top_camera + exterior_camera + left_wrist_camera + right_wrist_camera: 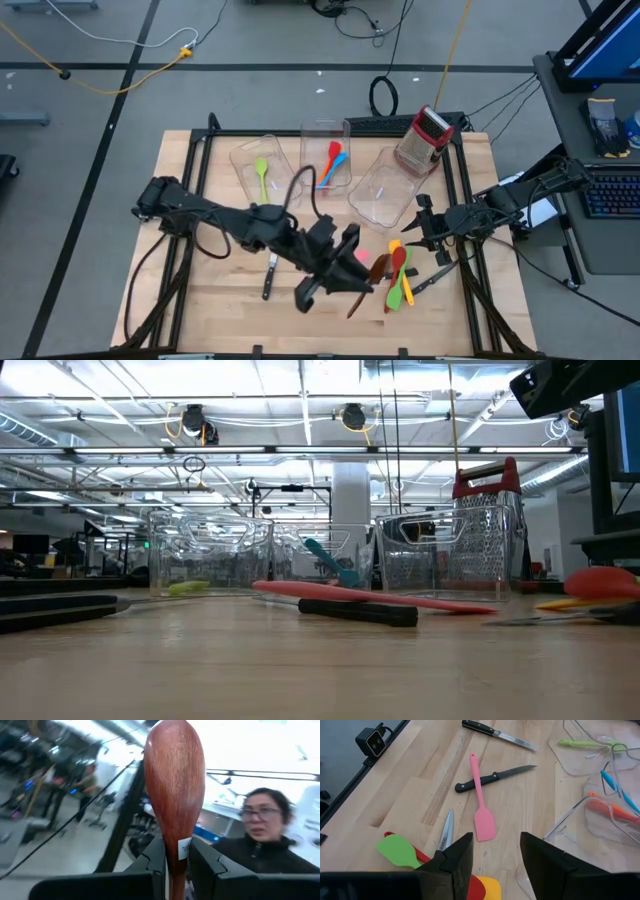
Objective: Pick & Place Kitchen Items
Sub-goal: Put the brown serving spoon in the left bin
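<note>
My left gripper [350, 285] hangs over the table's near middle, shut on a brown wooden spoon [174, 785]. My right gripper [495, 845] waits open above the table's right side, nothing between its fingers. Below it lie a pink spatula [481, 805], two black-handled knives [492, 776], a green spatula [397, 851] and red and yellow utensils [402, 265]. Another knife [270, 276] lies left of my left gripper. A green spoon [262, 176] lies in the left clear bin. Blue and orange utensils [333, 163] lie in the middle bin. My left gripper pinches the brown spoon between its two fingers at the neck just below the bowl [174, 862], beside a small white sticker. The bowl stands out past the fingertips, pointing upward. The spoon is lifted clear of the table; its handle shows below the fingers.
Three clear bins stand along the far side; the right one [385, 188] holds the grater. A red-topped metal grater [425, 138] stands at the far right. A person shows beyond the table in the left wrist view. Bare wood lies at the near left.
</note>
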{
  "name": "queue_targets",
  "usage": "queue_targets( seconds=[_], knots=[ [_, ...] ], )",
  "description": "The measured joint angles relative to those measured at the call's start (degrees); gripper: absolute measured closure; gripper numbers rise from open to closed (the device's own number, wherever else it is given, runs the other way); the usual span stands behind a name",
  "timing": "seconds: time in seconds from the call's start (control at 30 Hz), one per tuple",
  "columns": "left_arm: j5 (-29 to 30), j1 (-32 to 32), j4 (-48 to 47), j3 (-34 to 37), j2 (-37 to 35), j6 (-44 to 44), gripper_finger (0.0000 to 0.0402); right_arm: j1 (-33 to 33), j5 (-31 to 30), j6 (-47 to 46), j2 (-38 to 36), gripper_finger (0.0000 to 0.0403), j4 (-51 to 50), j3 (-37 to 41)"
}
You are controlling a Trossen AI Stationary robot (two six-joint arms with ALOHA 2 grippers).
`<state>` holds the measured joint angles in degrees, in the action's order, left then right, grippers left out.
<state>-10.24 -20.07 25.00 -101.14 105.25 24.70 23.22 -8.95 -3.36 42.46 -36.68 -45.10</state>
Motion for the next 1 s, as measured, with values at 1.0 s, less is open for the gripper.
queue_targets(
  seconds=[1.0],
  knots=[
    [24.47,6.71,-68.26,0.0,0.0,55.38,0.0355,0.0,0.0,1.11,0.0,0.0248,0.28,0.0]
  ],
)
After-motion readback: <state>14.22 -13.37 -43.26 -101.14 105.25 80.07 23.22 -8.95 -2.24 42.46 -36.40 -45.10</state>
